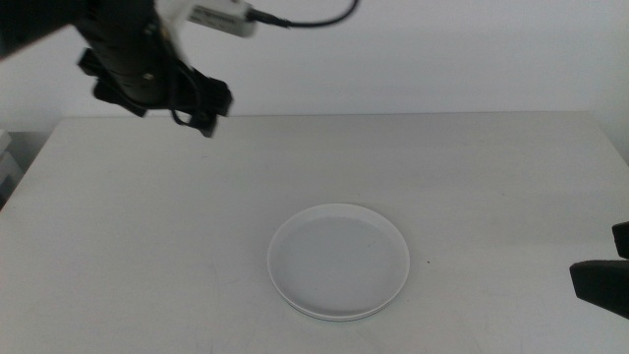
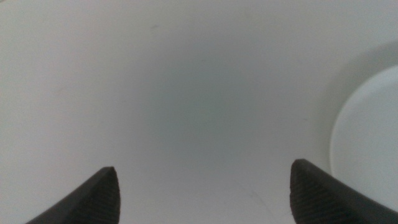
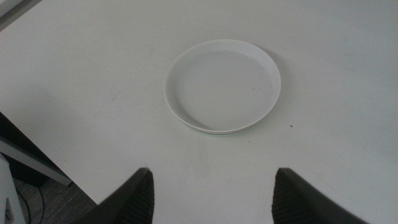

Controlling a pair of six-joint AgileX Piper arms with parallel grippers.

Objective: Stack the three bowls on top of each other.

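Note:
A white bowl (image 1: 339, 261) sits on the white table (image 1: 472, 187) just in front of its middle. It also shows in the right wrist view (image 3: 222, 85) and at the edge of the left wrist view (image 2: 368, 146). A thin second rim line shows under its near edge; I cannot tell what it belongs to. No mint green or grey-blue bowl can be made out. My left gripper (image 1: 209, 110) hangs high over the far left of the table, open and empty (image 2: 202, 174). My right gripper (image 1: 601, 283) waits at the near right edge, open and empty (image 3: 211, 174).
A small dark speck (image 1: 428, 263) lies on the table right of the bowl. The table's left edge (image 3: 43, 158) drops off to a dark floor. A cable (image 1: 305, 20) runs from the left arm along the back wall.

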